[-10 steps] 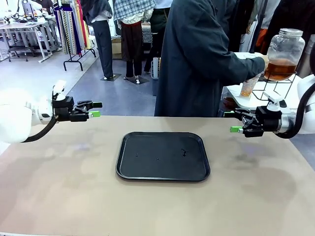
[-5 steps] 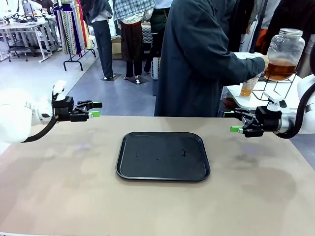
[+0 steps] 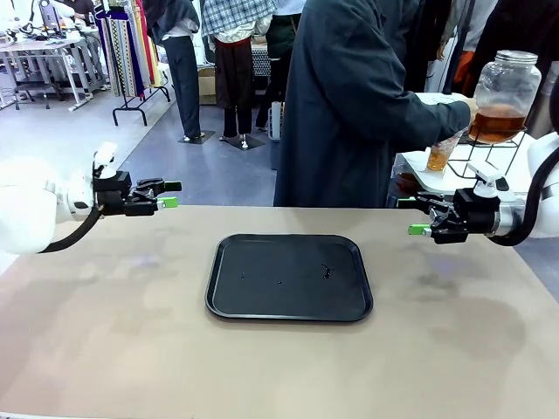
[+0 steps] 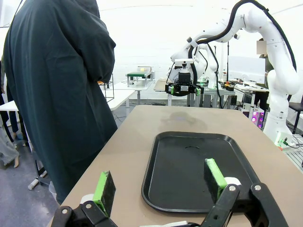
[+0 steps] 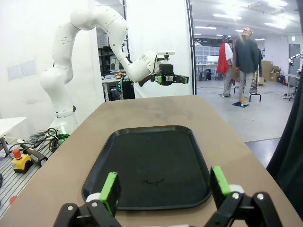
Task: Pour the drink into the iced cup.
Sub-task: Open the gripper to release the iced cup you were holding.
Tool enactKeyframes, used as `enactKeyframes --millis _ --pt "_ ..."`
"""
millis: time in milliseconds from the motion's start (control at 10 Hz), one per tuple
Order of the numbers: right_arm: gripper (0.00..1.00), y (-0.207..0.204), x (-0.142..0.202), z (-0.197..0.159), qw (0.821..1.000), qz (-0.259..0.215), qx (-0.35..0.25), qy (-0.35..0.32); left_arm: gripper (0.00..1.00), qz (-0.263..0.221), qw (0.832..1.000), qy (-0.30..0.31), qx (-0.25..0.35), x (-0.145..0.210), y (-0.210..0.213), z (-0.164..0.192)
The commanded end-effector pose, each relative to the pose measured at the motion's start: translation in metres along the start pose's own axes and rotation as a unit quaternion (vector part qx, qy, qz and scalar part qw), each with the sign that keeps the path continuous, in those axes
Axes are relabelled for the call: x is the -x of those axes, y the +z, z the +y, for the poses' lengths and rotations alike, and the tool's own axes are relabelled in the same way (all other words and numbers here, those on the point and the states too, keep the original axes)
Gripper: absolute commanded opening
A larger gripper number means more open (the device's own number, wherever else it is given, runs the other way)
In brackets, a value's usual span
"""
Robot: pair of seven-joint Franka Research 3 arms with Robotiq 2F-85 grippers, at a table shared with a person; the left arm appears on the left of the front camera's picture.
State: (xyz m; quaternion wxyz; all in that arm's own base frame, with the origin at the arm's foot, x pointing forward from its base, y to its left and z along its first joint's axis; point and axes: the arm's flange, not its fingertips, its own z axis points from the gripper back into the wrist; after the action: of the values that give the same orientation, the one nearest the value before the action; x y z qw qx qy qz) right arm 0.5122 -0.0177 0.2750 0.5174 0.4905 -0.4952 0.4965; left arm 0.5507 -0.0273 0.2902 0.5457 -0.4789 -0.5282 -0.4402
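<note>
Both arms wait with empty fingers while a person fills a cup from a jar behind the desk.

The left gripper (image 3: 170, 194) and right gripper (image 3: 409, 216) hover above opposite ends of the desk (image 3: 105, 332), each with its green-padded fingers spread apart and holding nothing. Between them lies a black tray (image 3: 289, 276), bare but for a few small specks or droplets. The drink (image 3: 496, 120) sits in a large glass jar (image 3: 506, 94) on a wire stand beyond the far right corner, where the person (image 3: 349, 105) holds a clear cup (image 3: 442, 154) with some amber liquid in it at the jar. No iced cup is on the desk yet. The risk, as I judge it: if the person brings the cup across near the right arm, a sudden reach could knock it and spill drink over the desk, and a thin plastic cup could buckle under a hard squeeze.
</note>
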Motion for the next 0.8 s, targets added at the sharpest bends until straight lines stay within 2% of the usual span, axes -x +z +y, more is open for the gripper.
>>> enactKeyframes --millis 0,700 --pt "1.0 -0.0021 -0.0038 -0.0003 1.0 0.001 -0.002 0.004 1.0 -0.002 1.0 0.001 0.001 -0.0044 -0.0002 -0.0019" --pt "1.0 -0.0021 -0.0038 -0.0003 1.0 0.001 -0.002 0.004 1.0 -0.002 1.0 0.001 0.001 -0.0044 -0.0002 -0.0019"
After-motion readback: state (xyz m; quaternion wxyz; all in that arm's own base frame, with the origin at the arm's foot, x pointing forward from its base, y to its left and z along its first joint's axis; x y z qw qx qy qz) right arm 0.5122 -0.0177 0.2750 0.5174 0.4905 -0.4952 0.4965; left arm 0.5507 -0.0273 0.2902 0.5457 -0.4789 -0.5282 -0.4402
